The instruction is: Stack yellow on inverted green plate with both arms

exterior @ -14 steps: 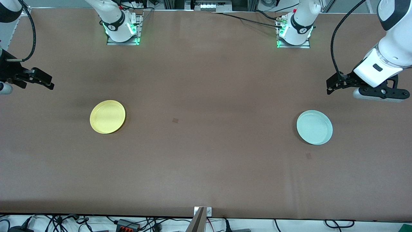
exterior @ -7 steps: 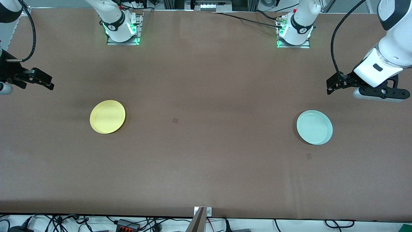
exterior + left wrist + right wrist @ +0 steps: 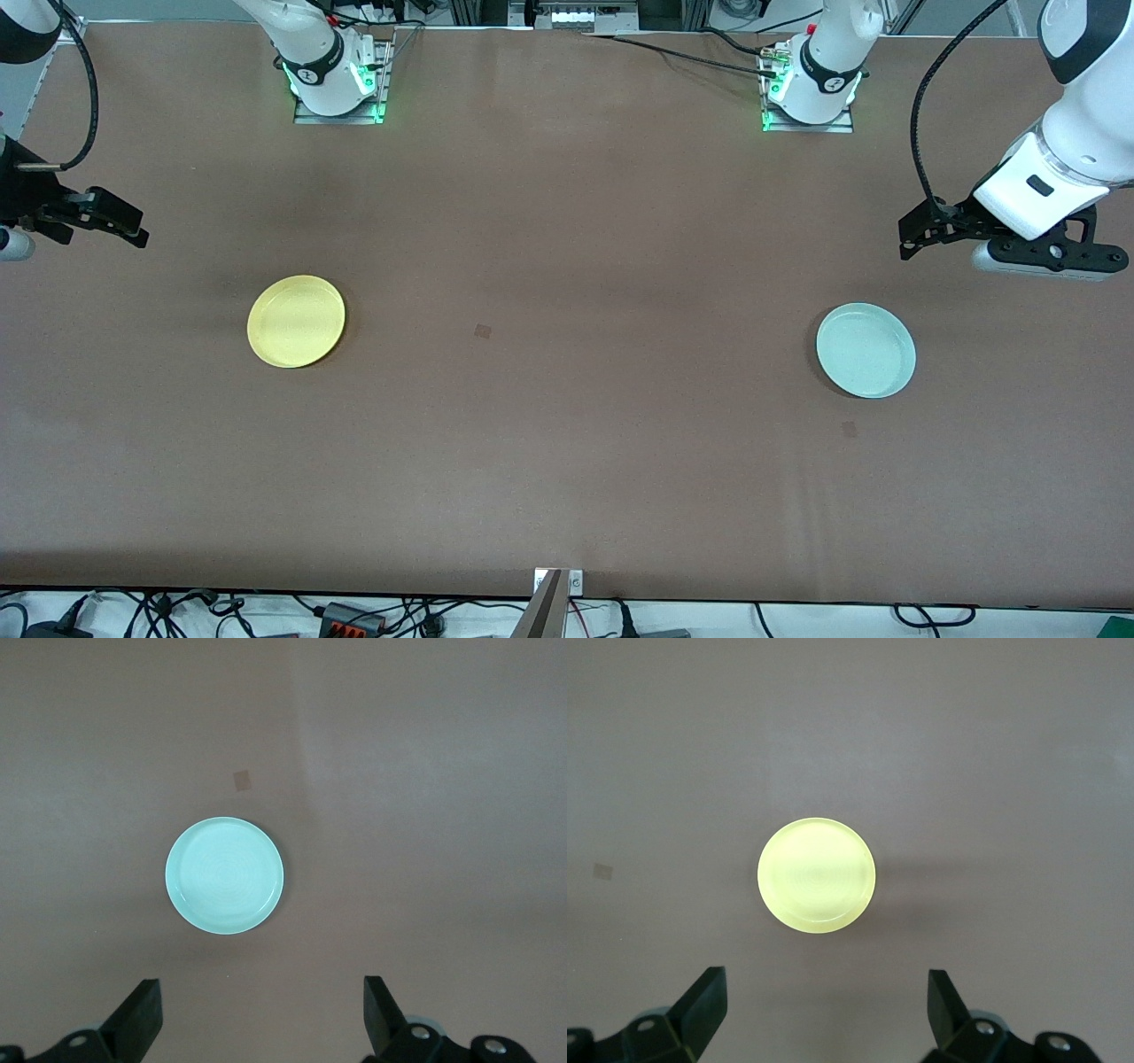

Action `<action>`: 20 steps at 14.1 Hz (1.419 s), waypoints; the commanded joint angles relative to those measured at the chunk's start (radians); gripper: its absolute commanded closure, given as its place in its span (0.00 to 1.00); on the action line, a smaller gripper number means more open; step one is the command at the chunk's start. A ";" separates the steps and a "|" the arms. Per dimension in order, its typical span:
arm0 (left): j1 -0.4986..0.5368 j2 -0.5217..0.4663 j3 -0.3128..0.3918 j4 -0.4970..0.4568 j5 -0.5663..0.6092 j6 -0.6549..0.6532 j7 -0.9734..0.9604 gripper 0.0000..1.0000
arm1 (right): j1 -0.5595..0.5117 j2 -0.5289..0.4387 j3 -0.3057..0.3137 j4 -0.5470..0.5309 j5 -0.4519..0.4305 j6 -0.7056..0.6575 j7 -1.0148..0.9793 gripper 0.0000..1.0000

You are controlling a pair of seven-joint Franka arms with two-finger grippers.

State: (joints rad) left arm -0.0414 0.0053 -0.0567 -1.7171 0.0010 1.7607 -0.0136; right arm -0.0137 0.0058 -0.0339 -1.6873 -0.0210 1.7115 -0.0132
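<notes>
The yellow plate (image 3: 296,321) lies flat on the brown table toward the right arm's end; it also shows in the right wrist view (image 3: 817,875). The pale mint-green plate (image 3: 866,350) lies toward the left arm's end, rim up, and shows in the left wrist view (image 3: 225,875). My right gripper (image 3: 133,229) hangs open and empty in the air at the table's edge, apart from the yellow plate. My left gripper (image 3: 905,239) hangs open and empty in the air beside the green plate. Both sets of jaws stand wide apart (image 3: 262,1019) (image 3: 827,1014).
The two arm bases (image 3: 337,84) (image 3: 811,93) stand along the table's edge farthest from the front camera. Two small dark marks (image 3: 483,331) (image 3: 849,429) lie on the table cover. Cables hang off the table's edge nearest the front camera.
</notes>
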 commanded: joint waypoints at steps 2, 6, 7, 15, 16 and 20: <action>-0.003 -0.005 0.000 0.016 -0.016 -0.029 -0.005 0.00 | -0.003 -0.006 -0.001 -0.011 -0.002 0.019 -0.002 0.00; -0.003 -0.005 0.000 0.016 -0.016 -0.029 -0.006 0.00 | 0.000 -0.001 -0.001 -0.011 0.000 0.013 -0.004 0.00; -0.003 -0.005 0.000 0.016 -0.016 -0.029 -0.006 0.00 | 0.001 0.005 0.000 -0.011 0.000 0.008 -0.004 0.00; -0.005 0.051 0.005 0.019 -0.006 -0.032 -0.005 0.00 | 0.027 0.163 0.003 0.011 -0.010 0.049 0.005 0.00; -0.002 0.070 0.003 0.027 -0.007 -0.044 -0.002 0.00 | 0.037 0.183 0.003 0.017 -0.011 0.072 0.009 0.00; 0.028 0.191 0.014 0.115 -0.015 -0.115 0.007 0.00 | 0.032 0.285 0.002 0.018 0.000 0.108 0.012 0.00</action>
State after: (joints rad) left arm -0.0342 0.1161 -0.0497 -1.7001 0.0010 1.6967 -0.0153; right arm 0.0202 0.2355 -0.0292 -1.6908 -0.0206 1.8032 -0.0078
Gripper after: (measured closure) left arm 0.000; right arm 0.000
